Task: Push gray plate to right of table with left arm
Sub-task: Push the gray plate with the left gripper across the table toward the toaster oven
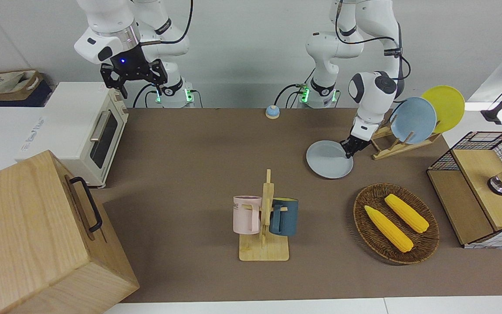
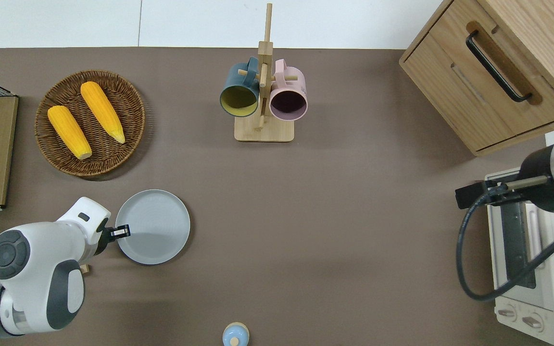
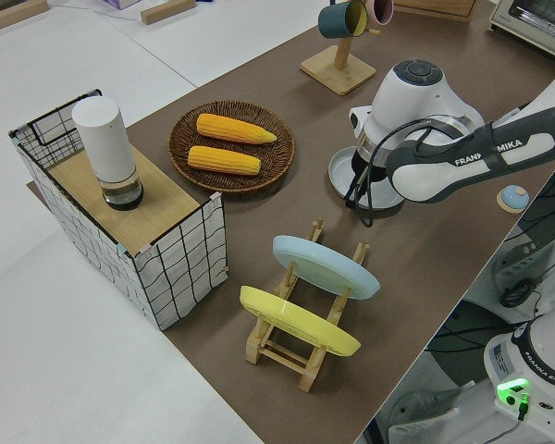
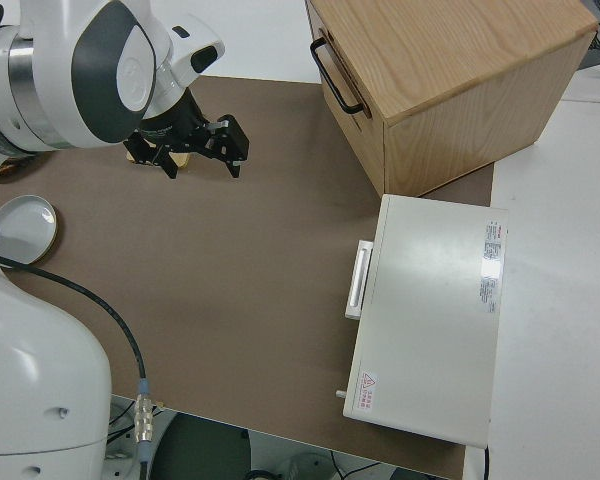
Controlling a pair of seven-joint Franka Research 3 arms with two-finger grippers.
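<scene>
Counter (image 1: 198, 157): brown matte top with white edges, carrying everything named below.
Gray plate (image 2: 154, 226): lies flat on the counter, toward the left arm's end; it is the landmark for the rest.
Left arm (image 2: 31, 269): reaches down to the plate from the side toward its own end of the counter.
Left gripper (image 2: 122, 232): low at the plate's rim, on the edge toward the left arm's end; it looks to be touching the rim. Its fingers are nearly together.
Basket (image 2: 135, 120): round wicker, farther from the robots than the plate, near it but apart, with two corn cobs (image 2: 84, 119) lying in it.
Dish rack (image 1: 392, 146): wooden, just beside the plate toward the left arm's end, holding a blue plate (image 1: 413, 119) and a yellow plate (image 1: 445, 107) on edge.
Mug rack (image 2: 263, 122): farther from the robots than the plate and toward the right arm's end, with a dark blue mug (image 2: 239, 91) and a pink mug (image 2: 287, 93) hanging on it.
Bell (image 2: 235, 334): small, blue, nearer to the robots than the plate.
Right arm: parked, its gripper (image 1: 132, 75) with fingers spread apart and holding nothing.
</scene>
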